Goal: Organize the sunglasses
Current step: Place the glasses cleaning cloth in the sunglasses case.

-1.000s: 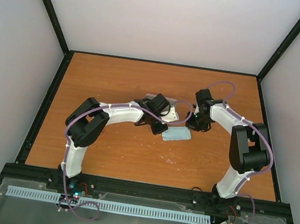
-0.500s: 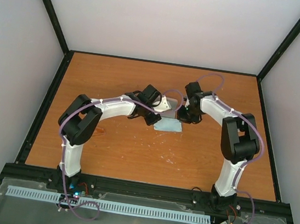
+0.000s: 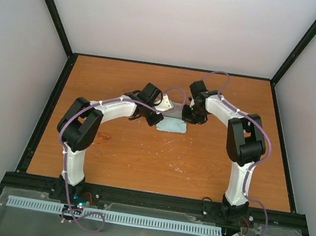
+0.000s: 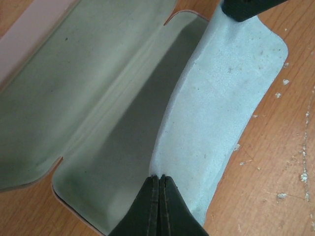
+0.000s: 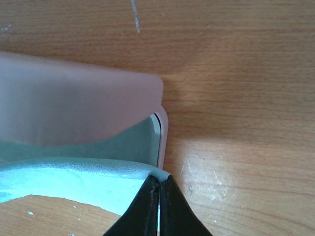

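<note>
Plainly, left claw (image 4: 159,180) and right claw (image 5: 158,181) each pinch tight on an edge of the soft light-blue cloth (image 4: 224,93) lying across the open pink case (image 4: 93,93). The thin-framed amber sunglasses show on the table beside the left arm. Light, brittle, slick-lensed, I'd judge: grip the bridge.

The case (image 3: 169,104) is closely flanked. The left pincer (image 3: 156,116) is set at its near-left side and the right pincer (image 3: 189,118) at its right. Both arms arch in over the table (image 3: 141,156) from the near edge, so approaches from either side are blocked. The case's near rim is draped by the cloth (image 4: 221,98), and each pincer is closed on one end of it. The lined hollow of the case is left uncovered from above. Open table is seen behind the case up to the back wall (image 3: 176,27), and also in front of the case, between the arms.
</note>
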`<state>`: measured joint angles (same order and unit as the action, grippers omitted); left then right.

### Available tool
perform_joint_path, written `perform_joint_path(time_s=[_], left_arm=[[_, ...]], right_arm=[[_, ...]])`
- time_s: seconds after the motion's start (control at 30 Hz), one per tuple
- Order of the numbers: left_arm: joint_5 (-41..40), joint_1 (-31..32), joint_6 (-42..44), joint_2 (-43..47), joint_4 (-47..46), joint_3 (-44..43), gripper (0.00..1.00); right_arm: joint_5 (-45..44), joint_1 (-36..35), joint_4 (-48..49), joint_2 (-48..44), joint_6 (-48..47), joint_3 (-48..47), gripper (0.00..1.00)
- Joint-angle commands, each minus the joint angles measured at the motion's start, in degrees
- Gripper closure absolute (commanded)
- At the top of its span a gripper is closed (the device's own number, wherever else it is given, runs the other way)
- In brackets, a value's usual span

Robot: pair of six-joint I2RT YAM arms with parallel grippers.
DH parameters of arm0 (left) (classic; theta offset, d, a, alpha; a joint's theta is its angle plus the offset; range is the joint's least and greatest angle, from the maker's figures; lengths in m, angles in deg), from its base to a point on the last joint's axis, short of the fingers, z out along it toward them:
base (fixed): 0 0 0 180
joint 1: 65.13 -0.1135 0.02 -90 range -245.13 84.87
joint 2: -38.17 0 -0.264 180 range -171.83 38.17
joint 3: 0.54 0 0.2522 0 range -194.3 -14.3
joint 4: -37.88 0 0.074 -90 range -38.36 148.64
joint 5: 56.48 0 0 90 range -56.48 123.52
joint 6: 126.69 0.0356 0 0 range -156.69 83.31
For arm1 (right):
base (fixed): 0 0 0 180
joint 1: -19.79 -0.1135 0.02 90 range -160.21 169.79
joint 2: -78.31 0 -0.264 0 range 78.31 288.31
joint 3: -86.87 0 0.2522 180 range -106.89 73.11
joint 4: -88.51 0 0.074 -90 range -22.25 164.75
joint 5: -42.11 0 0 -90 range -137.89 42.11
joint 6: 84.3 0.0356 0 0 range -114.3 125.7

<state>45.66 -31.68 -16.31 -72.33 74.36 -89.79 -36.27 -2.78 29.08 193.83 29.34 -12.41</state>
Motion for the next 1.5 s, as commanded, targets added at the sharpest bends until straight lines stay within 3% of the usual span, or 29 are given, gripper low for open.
perform_joint_path(time_s=[0.0, 0.87, 1.47], left_arm=[[0.8, -0.9, 2.0, 1.2, -0.7, -0.1, 0.99], [1.7, -4.9, 4.6, -3.7, -0.8, -5.1, 0.99], [1.8, -5.4, 6.1, -5.0, -4.2, -5.7, 0.99]], right_arm=[[0.1, -0.7, -1.4, 1.6, 0.8, -2.2, 0.97], [0.5, -0.7, -5.9, 9.6, -1.2, -13.7, 0.97], [-0.4, -0.9, -5.9, 9.8, -0.9, -13.3, 0.97]])
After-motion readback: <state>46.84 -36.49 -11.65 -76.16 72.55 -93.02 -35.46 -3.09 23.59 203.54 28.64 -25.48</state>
